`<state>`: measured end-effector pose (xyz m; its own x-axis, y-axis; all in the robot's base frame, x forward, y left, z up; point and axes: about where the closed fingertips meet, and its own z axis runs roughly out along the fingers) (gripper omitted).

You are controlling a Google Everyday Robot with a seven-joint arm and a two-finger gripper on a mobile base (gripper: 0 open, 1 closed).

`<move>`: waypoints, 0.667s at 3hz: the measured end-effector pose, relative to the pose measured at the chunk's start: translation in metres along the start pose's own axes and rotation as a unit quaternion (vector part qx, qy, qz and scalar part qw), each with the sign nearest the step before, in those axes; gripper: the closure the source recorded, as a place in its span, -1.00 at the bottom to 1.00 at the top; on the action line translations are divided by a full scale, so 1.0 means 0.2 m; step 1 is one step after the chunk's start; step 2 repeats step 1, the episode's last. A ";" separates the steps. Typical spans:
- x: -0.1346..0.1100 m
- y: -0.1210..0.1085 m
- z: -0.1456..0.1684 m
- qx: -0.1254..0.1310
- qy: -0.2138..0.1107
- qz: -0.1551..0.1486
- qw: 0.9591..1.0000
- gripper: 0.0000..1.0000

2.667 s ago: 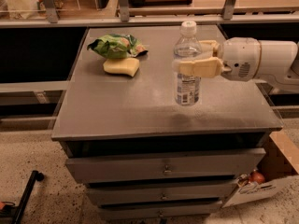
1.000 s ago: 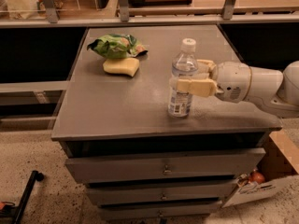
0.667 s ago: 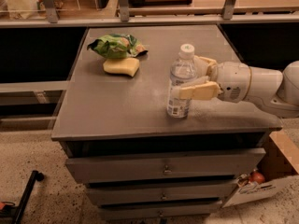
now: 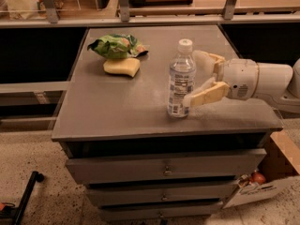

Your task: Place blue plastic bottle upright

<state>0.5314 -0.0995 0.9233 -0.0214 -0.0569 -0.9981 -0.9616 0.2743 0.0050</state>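
Where the desk [image 4: 117, 111] is taken as the reference, the blue plastic bottle [image 4: 180, 81] is seen standing upright on its top, in the front right part and set back a little from the front edge. A white cap [image 4: 185, 45] is fitted at the top of the bottle, and a pale label [image 4: 177, 86] with dark print is wrapped around the body. The gripper [image 4: 193, 78] is held over the right part of the desk, carried by a white arm [image 4: 262, 81] that is extended in across the desk's right edge. The jaws are released: the two tan fingers [image 4: 206, 95] are spread wider than the bottle, one toward the back of the desk, the other toward the front and angled down at the bottle's lower half. Whether the front fingertip touches the bottle cannot be told. A green snack bag [image 4: 116, 46] is placed at the back left of the desk top, and a yellow sponge [image 4: 122, 67] is laid against the bag's front side. Drawers [image 4: 164, 168] are fitted below the desk top. A cardboard box [image 4: 262, 182] is set on the floor at the desk's lower right corner.
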 end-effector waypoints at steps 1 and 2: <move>0.00 0.00 0.00 0.000 0.000 0.000 1.000 -1.00; 0.00 0.00 0.00 0.000 0.000 0.000 1.000 -1.00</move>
